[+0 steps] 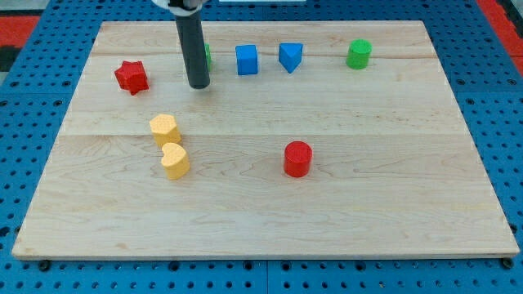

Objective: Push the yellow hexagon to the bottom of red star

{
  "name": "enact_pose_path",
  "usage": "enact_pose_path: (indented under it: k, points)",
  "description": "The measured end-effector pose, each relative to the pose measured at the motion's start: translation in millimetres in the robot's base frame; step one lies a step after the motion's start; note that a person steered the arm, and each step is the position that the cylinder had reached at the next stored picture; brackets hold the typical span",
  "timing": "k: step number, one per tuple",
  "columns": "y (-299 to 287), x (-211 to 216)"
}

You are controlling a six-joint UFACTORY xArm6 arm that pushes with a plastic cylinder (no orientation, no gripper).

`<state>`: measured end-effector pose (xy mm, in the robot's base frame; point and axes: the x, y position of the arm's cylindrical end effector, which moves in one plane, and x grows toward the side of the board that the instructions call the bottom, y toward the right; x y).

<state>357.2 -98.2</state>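
The yellow hexagon [164, 129] sits left of the board's middle, below and to the right of the red star [131, 77], which lies near the view's upper left. A yellow heart [174, 161] touches the hexagon's lower right side. My tip [198, 85] rests on the board above and to the right of the hexagon, to the right of the star, touching neither. The rod hides most of a green block [207, 55] behind it.
A blue cube [247, 60], a blue triangle [290, 57] and a green cylinder [359, 54] line the top of the wooden board [392, 188]. A red cylinder [298, 158] stands right of the middle. Blue pegboard surrounds the board.
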Motion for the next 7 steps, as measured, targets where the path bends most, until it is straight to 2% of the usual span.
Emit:
enact_pose_path:
  k: [2, 4, 5, 6, 7]
  points:
    - [0, 33]
    - [7, 33]
    - [-27, 44]
    - [-88, 44]
    - [-80, 33]
